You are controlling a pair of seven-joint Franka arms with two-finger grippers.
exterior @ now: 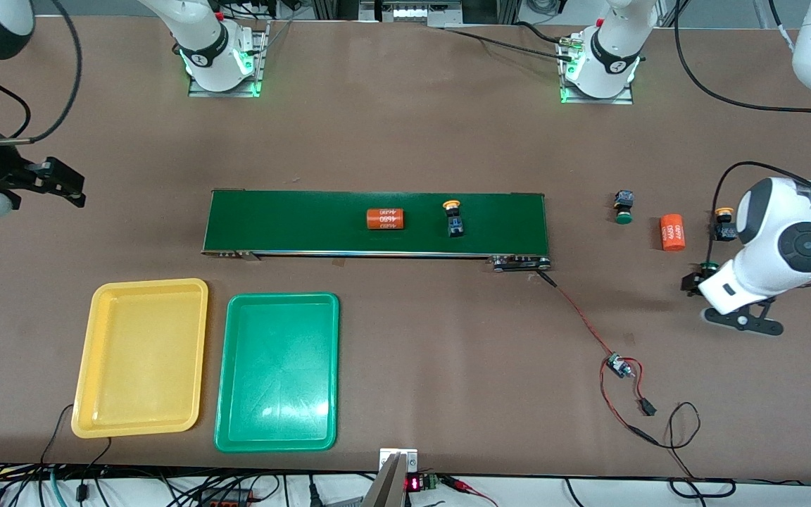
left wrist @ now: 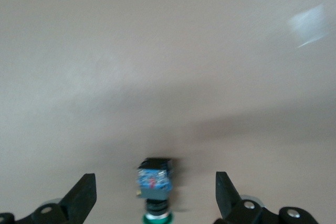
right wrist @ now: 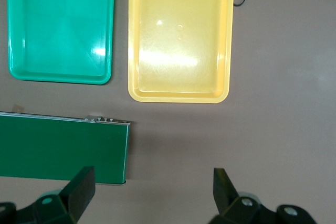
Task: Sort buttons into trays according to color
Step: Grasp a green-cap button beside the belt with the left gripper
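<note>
A yellow button (exterior: 453, 216) lies on the conveyor belt (exterior: 293, 224). Toward the left arm's end of the table lie a green button (exterior: 623, 206), a second yellow button (exterior: 723, 226) half hidden by the left arm, and another green button (exterior: 698, 276). My left gripper (left wrist: 155, 176) hangs open just above that last green button (left wrist: 155, 182), a finger on either side and not touching it. My right gripper (exterior: 66, 184) waits open and empty above the table off the belt's other end. The yellow tray (exterior: 139, 355) and green tray (exterior: 277, 371) lie side by side, nearer the camera than the belt.
An orange cylinder (exterior: 385, 218) lies on the belt beside the yellow button. A second orange cylinder (exterior: 672, 232) lies between the loose buttons. A red-and-black wire with a small board (exterior: 619, 366) trails from the belt's end. Cables run along the table's near edge.
</note>
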